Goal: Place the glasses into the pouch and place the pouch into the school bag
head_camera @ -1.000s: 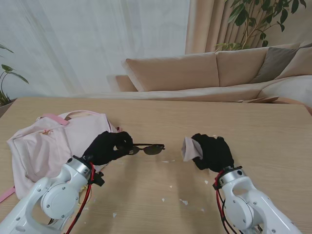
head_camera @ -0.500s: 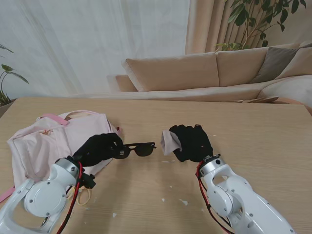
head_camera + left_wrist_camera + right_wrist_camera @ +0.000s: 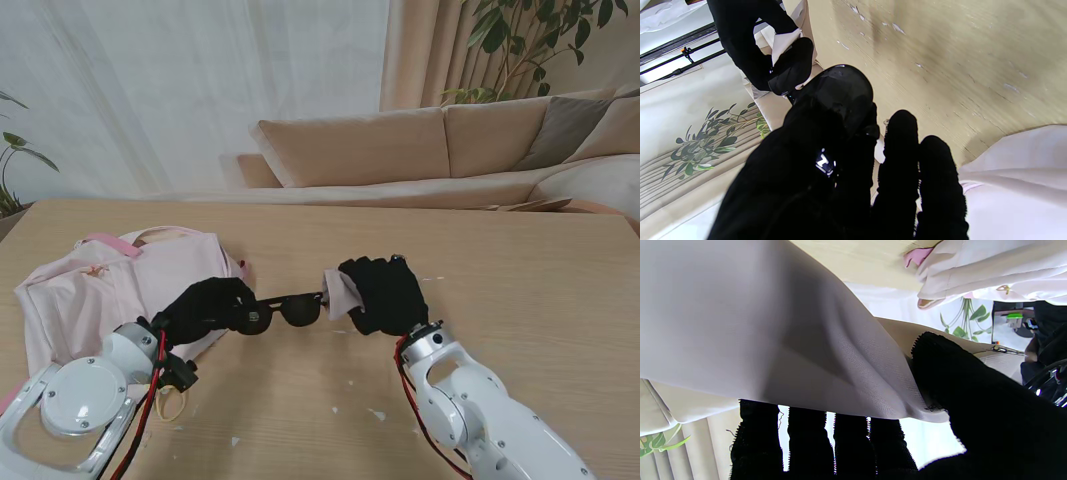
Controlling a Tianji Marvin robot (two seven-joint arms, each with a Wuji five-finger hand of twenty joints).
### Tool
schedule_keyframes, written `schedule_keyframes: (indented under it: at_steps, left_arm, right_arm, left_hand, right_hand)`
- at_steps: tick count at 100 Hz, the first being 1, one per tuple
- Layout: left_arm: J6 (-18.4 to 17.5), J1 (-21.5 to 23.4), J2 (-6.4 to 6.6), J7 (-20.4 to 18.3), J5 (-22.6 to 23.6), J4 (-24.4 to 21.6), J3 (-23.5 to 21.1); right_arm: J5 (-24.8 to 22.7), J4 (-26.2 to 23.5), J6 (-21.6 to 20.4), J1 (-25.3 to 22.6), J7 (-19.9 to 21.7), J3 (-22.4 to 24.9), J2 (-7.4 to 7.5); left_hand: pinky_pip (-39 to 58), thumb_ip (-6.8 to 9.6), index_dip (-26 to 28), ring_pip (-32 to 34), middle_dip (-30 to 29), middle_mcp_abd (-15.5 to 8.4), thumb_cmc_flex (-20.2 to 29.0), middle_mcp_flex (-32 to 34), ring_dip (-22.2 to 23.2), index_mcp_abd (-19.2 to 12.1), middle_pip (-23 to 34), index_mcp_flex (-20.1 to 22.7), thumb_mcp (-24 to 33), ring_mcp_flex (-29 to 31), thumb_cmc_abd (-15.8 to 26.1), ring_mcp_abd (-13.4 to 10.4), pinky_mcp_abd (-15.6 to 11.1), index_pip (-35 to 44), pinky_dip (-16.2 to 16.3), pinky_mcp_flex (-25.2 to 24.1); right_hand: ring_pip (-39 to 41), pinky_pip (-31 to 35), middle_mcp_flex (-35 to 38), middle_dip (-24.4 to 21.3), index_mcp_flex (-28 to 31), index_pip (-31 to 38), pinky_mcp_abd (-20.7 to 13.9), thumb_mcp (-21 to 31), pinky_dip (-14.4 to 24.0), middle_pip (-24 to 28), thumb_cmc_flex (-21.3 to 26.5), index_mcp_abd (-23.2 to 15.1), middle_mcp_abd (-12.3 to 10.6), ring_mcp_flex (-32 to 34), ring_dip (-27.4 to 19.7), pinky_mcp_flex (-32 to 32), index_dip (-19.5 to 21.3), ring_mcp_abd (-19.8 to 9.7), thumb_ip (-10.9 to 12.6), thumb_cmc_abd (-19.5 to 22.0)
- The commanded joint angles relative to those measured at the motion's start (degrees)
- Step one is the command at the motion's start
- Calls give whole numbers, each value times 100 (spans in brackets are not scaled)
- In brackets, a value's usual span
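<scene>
My left hand (image 3: 208,305) is shut on the black sunglasses (image 3: 288,309), held above the table with the lenses pointing right. My right hand (image 3: 385,294) is shut on the pale pouch (image 3: 340,291), whose mouth faces the glasses and touches their far end. In the left wrist view a dark lens (image 3: 840,90) sits beyond my fingers, with the pouch (image 3: 783,38) pinched in the other hand past it. The right wrist view is filled by the pouch fabric (image 3: 773,340). The pink school bag (image 3: 100,295) lies on the table at the left.
The wooden table (image 3: 520,270) carries small white scraps near me. A sofa (image 3: 440,150) stands past the far edge, with a plant at the back right. The school bag (image 3: 990,266) also shows in the right wrist view.
My right hand has carried the pouch leftward to meet the glasses. The left hand has shifted the glasses only slightly, the right hand closing the gap until pouch and glasses touch.
</scene>
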Motion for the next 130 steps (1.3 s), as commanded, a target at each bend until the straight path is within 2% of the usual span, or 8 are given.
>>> schedule_keyframes:
  at_steps: [1,34,74,105,130]
  left_arm:
    - [60,-7,-19,-100,76,-89,32]
    - [506,-99,-51,5,62,-155,155]
    - [959,-249,-48,-199,-505,-139,210]
    - [1156,-276,-75,-74,-409,-158,240]
    - [1233,-320,-97,7,-434,-146,297]
  right_arm:
    - [-3,3,15,-32,52,-32,-13]
    - [-13,-37,34,-100,-41,-17,-21]
    - [-280,19,123,-32,-238,-164,12]
    - [-316,15,195,-56,-286,-181,12]
    - [-589,-14,257,-29,-308,-240,63]
  left_hand:
    - [237,178,78,187,-12,22,567,298,151,-261,298,107,470,151,247,89,122,638,122,42]
    - [287,174,48,243,-18,16,585,319,157,-152,361,31,421,206,282,101,147,673,152,88]
    - [314,185,3,286,-32,13,625,344,155,-81,423,-2,381,253,304,128,183,714,177,127]
    - [350,187,-25,328,-66,-10,634,392,147,3,470,-31,360,344,302,138,225,745,203,207]
    - [373,197,-86,320,-161,-24,643,484,109,113,473,-26,386,449,279,176,279,743,212,284]
  right_hand:
    - [-7,133,80,29,184,83,16,310,102,11,-8,-214,-71,106,71,11,114,-127,114,-4]
    - [-14,133,44,31,167,48,14,296,98,4,-4,-191,-61,79,72,0,160,-123,115,5]
    - [-21,140,21,37,148,37,7,298,99,7,-28,-199,-71,66,71,14,202,-125,118,6]
    - [-16,140,20,46,145,60,5,297,98,22,-30,-205,-82,71,72,13,236,-132,119,15]
    - [-10,149,71,62,190,109,11,289,101,46,-43,-276,-115,100,75,24,279,-131,117,-10]
